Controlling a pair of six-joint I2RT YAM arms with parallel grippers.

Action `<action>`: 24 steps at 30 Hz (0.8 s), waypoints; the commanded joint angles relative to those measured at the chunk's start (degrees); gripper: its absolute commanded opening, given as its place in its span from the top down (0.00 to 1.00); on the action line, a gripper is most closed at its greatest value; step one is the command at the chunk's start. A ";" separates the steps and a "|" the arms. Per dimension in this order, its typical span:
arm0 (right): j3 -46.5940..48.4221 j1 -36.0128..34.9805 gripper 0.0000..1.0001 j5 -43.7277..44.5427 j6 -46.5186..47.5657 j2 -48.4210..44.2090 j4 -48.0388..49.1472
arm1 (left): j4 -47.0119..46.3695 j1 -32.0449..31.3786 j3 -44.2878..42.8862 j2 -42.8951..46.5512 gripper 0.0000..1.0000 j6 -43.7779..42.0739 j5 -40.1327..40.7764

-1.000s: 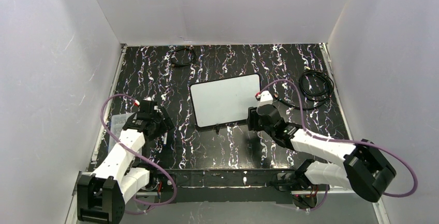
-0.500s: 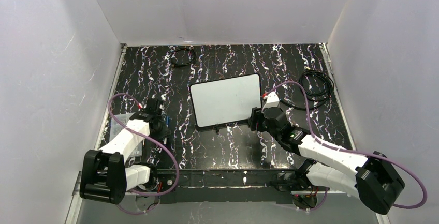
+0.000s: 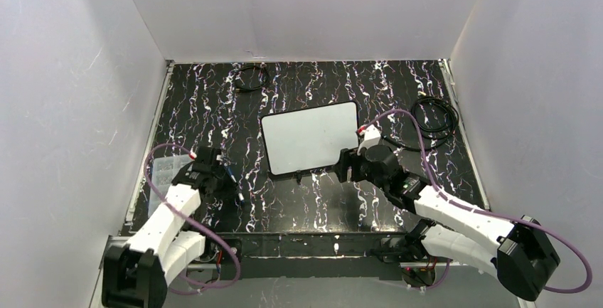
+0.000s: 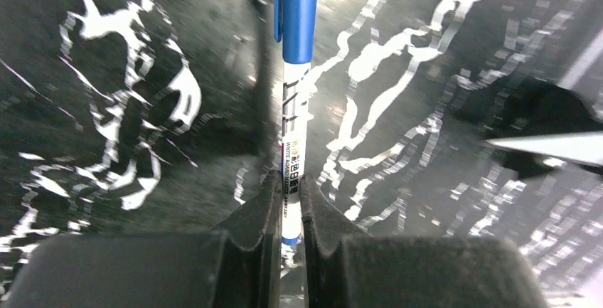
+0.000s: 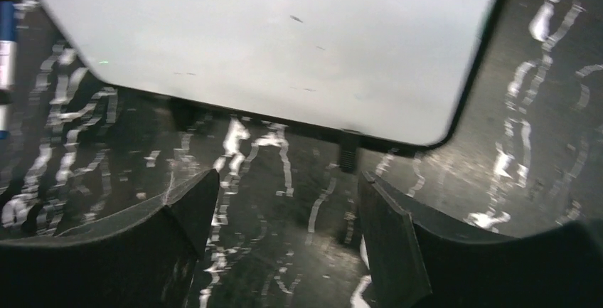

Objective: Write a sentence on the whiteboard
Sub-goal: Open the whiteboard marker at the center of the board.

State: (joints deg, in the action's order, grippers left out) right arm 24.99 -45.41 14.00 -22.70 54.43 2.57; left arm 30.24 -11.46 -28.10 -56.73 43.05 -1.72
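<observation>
Currently, left gripper (image 4: 288, 198): I see it pinching a marker (image 4: 296, 73), fingers pressed on the white barrel, with the blue cap end pointing away from it.
Right gripper (image 5: 288, 180): fingers spread, holding nothing, low over the dark marbled table (image 3: 213, 102).
Whiteboard (image 5: 284, 45): flat on the table just ahead of my right gripper, face plain white, well apart from my left gripper.
Clip (image 5: 347, 155): small, black, on the board's edge nearest the right gripper.

The black marbled table (image 3: 313, 212) bears the whiteboard (image 3: 310, 137) and a cable coil (image 3: 435, 117).
</observation>
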 commanded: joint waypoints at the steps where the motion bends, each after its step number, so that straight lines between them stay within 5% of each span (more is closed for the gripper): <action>1: 5.82 -0.76 0.20 -10.77 -3.55 0.30 2.31 | 3.16 -1.64 2.60 10.93 1.00 11.40 -6.73; 9: 11.58 -11.99 0.23 -9.32 -9.48 8.12 7.19 | 6.08 -4.15 4.10 23.92 1.00 23.36 -11.72; 18: 23.64 -24.26 0.34 -6.75 -10.08 24.24 10.75 | 6.06 -5.66 0.08 24.75 1.00 26.40 -15.46; 24: 31.62 -26.44 0.41 -7.57 -8.68 33.48 8.17 | 6.12 -6.09 -1.81 24.99 1.00 26.42 -16.28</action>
State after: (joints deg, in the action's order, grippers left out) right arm 50.78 -71.20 5.82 -32.34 83.85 10.09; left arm 35.18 -17.12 -27.27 -32.08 68.84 -15.94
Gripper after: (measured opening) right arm 0.618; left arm 0.062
